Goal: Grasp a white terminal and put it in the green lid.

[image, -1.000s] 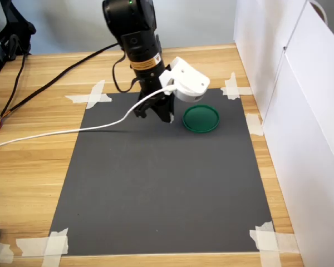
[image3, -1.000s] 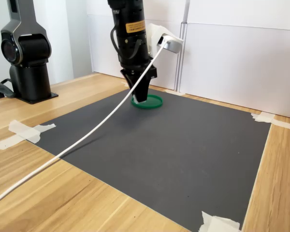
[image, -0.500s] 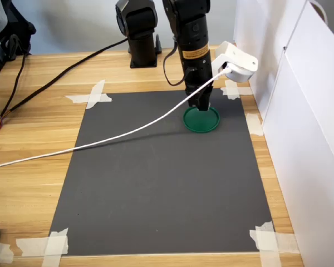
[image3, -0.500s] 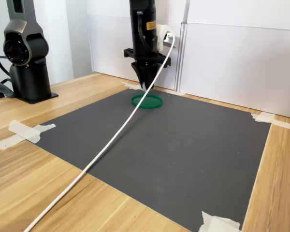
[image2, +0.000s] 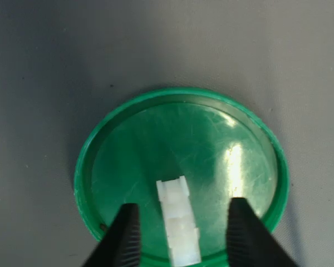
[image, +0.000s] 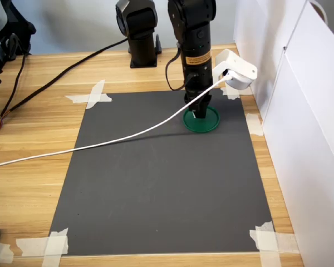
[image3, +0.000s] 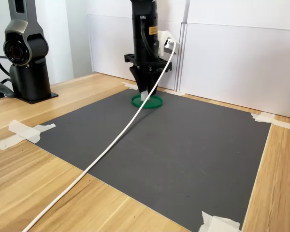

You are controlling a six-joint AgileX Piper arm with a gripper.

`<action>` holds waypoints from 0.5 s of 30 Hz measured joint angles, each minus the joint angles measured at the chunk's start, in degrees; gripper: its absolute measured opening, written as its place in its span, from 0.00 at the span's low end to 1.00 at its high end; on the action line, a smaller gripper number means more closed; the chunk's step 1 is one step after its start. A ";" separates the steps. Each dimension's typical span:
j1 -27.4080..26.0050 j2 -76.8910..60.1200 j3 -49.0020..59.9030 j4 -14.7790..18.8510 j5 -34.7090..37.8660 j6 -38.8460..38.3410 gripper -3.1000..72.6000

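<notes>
Wrist view showed the terminal (image2: pixel 178 225), a small ribbed block of white plastic, standing between the two dark fingers (image2: pixel 125 236) with a gap on each side, so the gripper (image2: pixel 181 239) was parted and clamping nothing. The terminal lay over the glossy floor of the lid (image2: pixel 128 150), a round dark green plastic disc with a low raised rim and faint scuffs catching the light; whether the block touched that floor could not be told.

Both exterior views showed the black arm (image: pixel 196 33) upright over the lid (image: pixel 211 123), which sat near a far corner of a matte dark grey mat (image: pixel 156 183) taped to a wood-grain table (image: pixel 28 156). A yellow label (image: pixel 196 59) on the arm carried writing too small to read. A smooth white cable (image: pixel 100 142) ran from the rounded white camera housing (image: pixel 236 69) across the mat.
</notes>
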 joint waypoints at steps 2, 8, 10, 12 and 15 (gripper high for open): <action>0.00 -0.54 0.00 -0.04 0.17 1.88 0.65; -5.07 -10.34 0.06 5.01 -0.14 4.73 0.62; -7.54 -15.87 0.06 6.45 -1.20 4.73 0.55; -9.10 -21.60 0.12 6.45 -2.73 4.73 0.47; -10.12 -29.27 0.10 4.80 -5.69 4.95 0.30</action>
